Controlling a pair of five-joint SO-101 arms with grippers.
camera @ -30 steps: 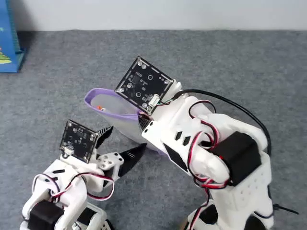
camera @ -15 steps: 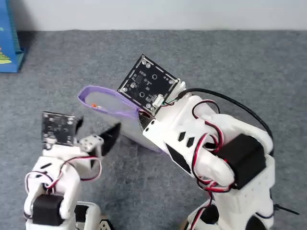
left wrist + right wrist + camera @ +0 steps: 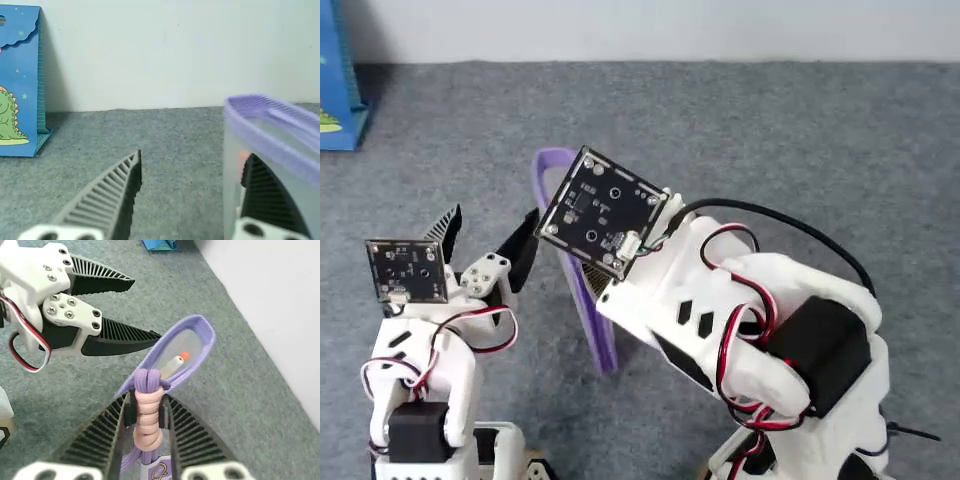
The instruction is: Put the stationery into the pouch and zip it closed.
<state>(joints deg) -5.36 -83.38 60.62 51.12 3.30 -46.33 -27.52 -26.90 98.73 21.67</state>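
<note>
The pouch (image 3: pixel 592 322), translucent with a purple zip rim, hangs in the air above the grey carpet. My right gripper (image 3: pixel 146 398) is shut on its pink zip-pull cord (image 3: pixel 148 420) at one end. The mouth of the pouch (image 3: pixel 186 347) gapes open, and a white stationery item with an orange tip (image 3: pixel 177 360) lies inside. My left gripper (image 3: pixel 495 215) is open just left of the pouch, its fingers pointing toward the back wall. In the left wrist view one finger (image 3: pixel 262 197) sits against the pouch wall (image 3: pixel 280 145) and the other finger (image 3: pixel 112 197) is over bare carpet.
A blue gift bag (image 3: pixel 335 90) stands at the back left by the white wall; it shows as well in the left wrist view (image 3: pixel 17 85). The right arm's body (image 3: pixel 760 330) fills the front right. Grey carpet stretches open behind and to the right of the pouch.
The right arm has turned the pouch from hanging flatter to hanging on edge and shifted it left. The left gripper has swung away to the left and now points toward the back.
</note>
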